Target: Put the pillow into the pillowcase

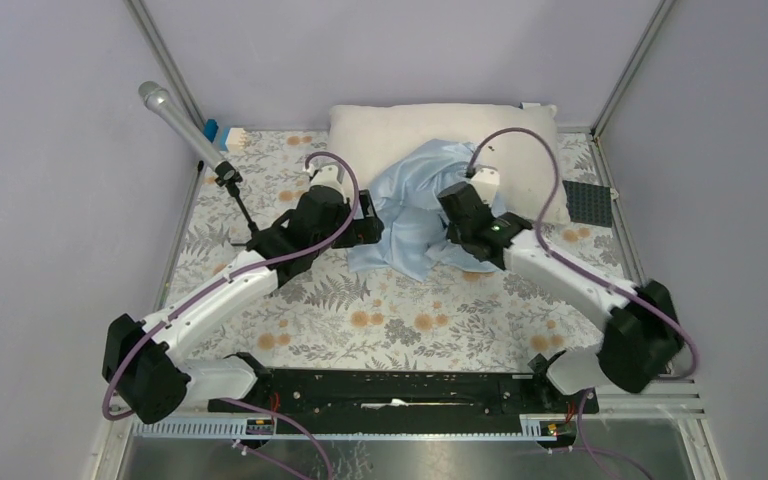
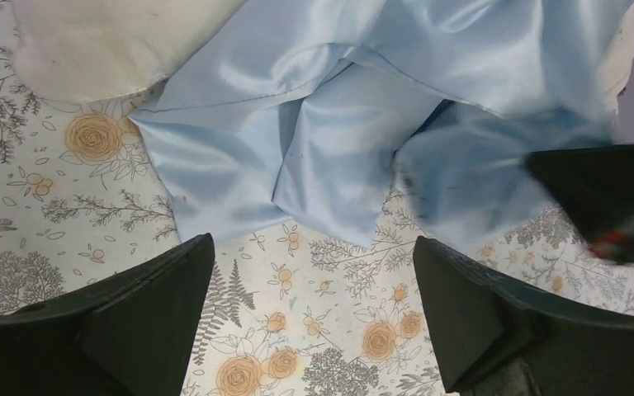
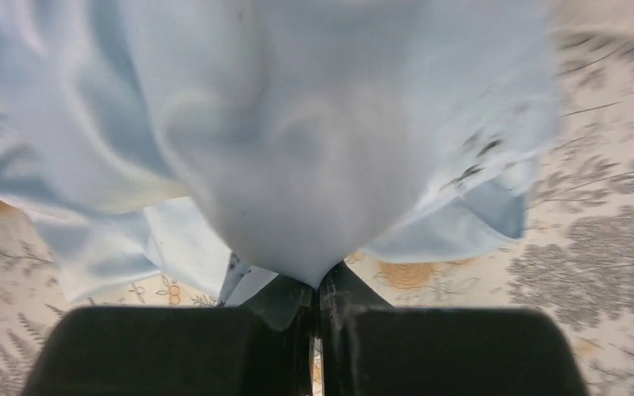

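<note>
**Status: right gripper (image 3: 315, 285) pinching pillowcase (image 1: 415, 205), left gripper (image 2: 312, 256) spread wide**

From my end, the pillow (image 1: 360, 130) lies along the far edge of the floral cloth (image 1: 400, 320), by the back wall. The pillowcase is bunched up, draped over the pillow's near-mid part & spilling fwd onto the cloth. Right gripper's jaws are pressed together w/ a fold of blue fabric caught between them. Left gripper sits just beside the pillowcase's edge, over bare cloth, nothing between its fingers. Mic (image 1: 175, 118) on a stand at far left, well apart.
</note>
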Motion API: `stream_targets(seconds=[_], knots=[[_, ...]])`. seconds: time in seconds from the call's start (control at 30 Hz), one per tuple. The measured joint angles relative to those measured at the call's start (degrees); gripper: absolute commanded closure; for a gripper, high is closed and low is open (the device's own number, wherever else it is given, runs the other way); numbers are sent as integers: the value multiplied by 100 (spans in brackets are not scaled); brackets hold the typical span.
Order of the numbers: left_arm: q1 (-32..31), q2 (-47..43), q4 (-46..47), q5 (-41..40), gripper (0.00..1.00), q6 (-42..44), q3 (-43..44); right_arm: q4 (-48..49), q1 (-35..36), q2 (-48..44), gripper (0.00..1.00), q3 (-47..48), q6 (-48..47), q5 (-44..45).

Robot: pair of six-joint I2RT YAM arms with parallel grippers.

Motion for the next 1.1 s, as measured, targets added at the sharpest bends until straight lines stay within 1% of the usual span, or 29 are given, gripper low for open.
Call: stream_targets(seconds=[0.1, 0.2, 0.3, 0.47, 0.7, 0.9, 1.1], knots=[[0, 254, 17, 68, 1, 52, 118, -326, -33, -955, 100, -2, -79, 354], [0, 704, 68, 72, 1, 94, 339, -511, -142, -1952, 100, 48, -219, 651], [0, 1121, 284, 70, 1, 96, 494, -688, -260, -2494, 100, 317, -424, 813], [9, 1526, 684, 74, 1, 87, 522, -874, -286, -2398, 100, 981, -754, 841], [33, 1733, 1163, 149, 1, 304, 426, -1158, -286, -2284, 100, 1241, -988, 831], [59, 1823, 1196, -144, 1, 105, -107, -1495, -286, -2337, 100, 1445, -988, 839], [186, 1851, 1360, -210, 4, -219, -737, -1770, -286, -2734, 100, 1556, -988, 839]])
